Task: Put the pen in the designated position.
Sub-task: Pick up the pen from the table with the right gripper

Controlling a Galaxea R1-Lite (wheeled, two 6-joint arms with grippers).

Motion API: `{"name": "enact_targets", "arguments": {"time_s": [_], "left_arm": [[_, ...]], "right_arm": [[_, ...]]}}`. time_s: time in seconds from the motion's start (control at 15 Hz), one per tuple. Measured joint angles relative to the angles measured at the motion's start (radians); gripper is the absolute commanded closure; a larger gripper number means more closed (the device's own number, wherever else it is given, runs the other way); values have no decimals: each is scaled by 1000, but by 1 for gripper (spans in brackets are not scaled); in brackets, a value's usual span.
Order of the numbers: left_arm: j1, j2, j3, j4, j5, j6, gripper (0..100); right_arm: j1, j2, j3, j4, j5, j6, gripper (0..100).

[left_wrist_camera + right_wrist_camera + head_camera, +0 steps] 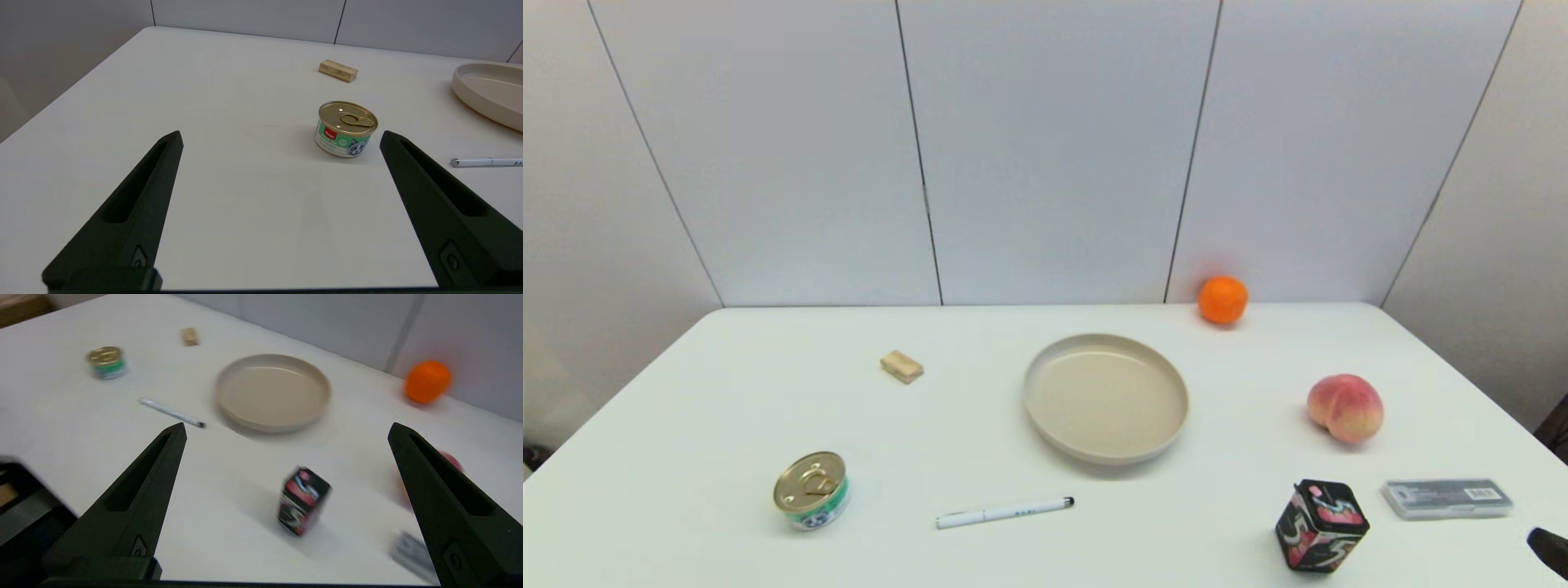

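White panelled walls stand behind the white table, which carries a scatter of small things. Lying flat near the front edge, the pen rests with its black tip pointing toward the robot's right, just in front of the beige plate and apart from it. To its left stands a small tin can, with a wooden block farther back. On the right are a patterned box, a peach, a grey case and an orange. The left hand hangs low over bare table beside the can, fingers spread wide, holding nothing. The right hand hovers above the table's right front, also spread wide and empty.
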Motion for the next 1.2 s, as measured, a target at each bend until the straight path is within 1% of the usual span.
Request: {"name": "enact_targets", "arguments": {"time_s": [0.07,0.13,0.27,0.4,0.47,0.53,0.67,0.73,0.8,0.93,1.07,1.2], "left_arm": [[0,0,0,0,0,0,0],[0,0,0,-1,0,0,0],[0,0,0,0,0,0,0],[0,0,0,0,0,0,0],[0,0,0,0,0,0,0],[0,0,0,0,0,0,0],[0,0,0,0,0,0,0],[0,0,0,0,0,0,0],[0,0,0,0,0,0,0],[0,0,0,0,0,0,0],[0,0,0,0,0,0,0],[0,0,0,0,0,0,0]], "right_arm": [[13,65,-36,0,54,-26,0],[23,133,-65,0,119,-72,0],[38,249,-90,2,256,-203,0],[53,356,-94,4,379,-325,0],[62,409,-89,5,425,-381,0],[71,457,-87,7,456,-429,0],[91,549,-89,29,483,-507,0],[105,594,-101,35,487,-529,0],[124,637,-116,40,488,-537,0],[153,717,-160,44,489,-540,0],[175,790,-231,44,490,-531,0],[203,860,-322,38,490,-486,0]]}}
